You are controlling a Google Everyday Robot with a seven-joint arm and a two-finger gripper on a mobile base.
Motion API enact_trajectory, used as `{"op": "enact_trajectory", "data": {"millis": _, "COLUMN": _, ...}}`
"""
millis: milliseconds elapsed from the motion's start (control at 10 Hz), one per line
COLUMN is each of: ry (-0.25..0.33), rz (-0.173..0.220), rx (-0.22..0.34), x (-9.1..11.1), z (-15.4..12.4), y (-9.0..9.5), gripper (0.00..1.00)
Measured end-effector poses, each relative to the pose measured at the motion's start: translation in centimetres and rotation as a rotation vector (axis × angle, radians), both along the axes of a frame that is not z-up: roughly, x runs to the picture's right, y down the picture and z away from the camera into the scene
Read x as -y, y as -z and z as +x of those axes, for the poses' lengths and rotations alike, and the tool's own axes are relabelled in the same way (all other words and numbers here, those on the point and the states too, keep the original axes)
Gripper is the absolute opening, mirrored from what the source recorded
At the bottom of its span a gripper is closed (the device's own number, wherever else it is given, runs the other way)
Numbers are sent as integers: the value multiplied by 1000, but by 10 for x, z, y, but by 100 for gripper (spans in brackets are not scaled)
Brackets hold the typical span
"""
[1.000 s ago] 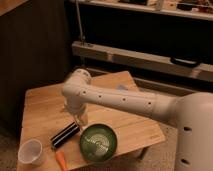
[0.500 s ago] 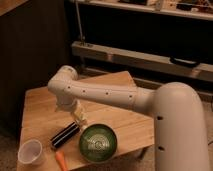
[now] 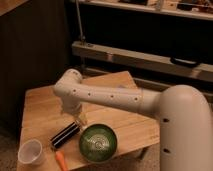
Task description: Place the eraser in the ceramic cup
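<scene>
The eraser (image 3: 65, 135) is lying flat on the tabletop (image 3: 42, 107) near its front edge, its long side slanting from lower left to upper right, and nothing is holding it. The cup (image 3: 31, 151) is standing upright to the left of it, nearer the front corner, close by but apart from it, with its mouth facing up. My gripper (image 3: 78, 119) is hanging just above and behind the eraser's right end, pointing down at the tabletop. My fingers are standing wide apart and carrying nothing, and I cannot tell whether they are touching the eraser. The green bowl (image 3: 98, 142) is sitting upright just to the right of the eraser, right beside my gripper and slightly in front of it. An orange piece (image 3: 61, 160) is lying at the front edge of the tabletop, below the eraser and between the cup and the bowl. My white arm (image 3: 110, 97) is stretching in from the right across the middle of the tabletop to a bend at the left, where it is turning down to the gripper. Behind the tabletop a pale bar (image 3: 145, 57) is running across a dark background.
</scene>
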State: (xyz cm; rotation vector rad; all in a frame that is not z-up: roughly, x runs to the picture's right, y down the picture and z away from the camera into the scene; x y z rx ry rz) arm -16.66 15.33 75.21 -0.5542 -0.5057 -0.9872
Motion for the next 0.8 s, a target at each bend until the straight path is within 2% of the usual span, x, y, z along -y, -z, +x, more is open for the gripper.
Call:
{"op": "enact_trajectory", "data": {"millis": 300, "ry": -44, "rz": 28, "rx": 50, "x": -2, "z": -15, "y": 3, "gripper": 80}}
{"op": "enact_trajectory", "data": {"millis": 500, "ry": -66, "rz": 55, "rx": 54, "x": -2, "z": -17, "y": -1, "gripper": 80}}
{"op": "enact_trajectory", "data": {"millis": 800, "ry": -73, "rz": 54, "rx": 44, "x": -6, "z": -21, "y": -7, "gripper": 80}}
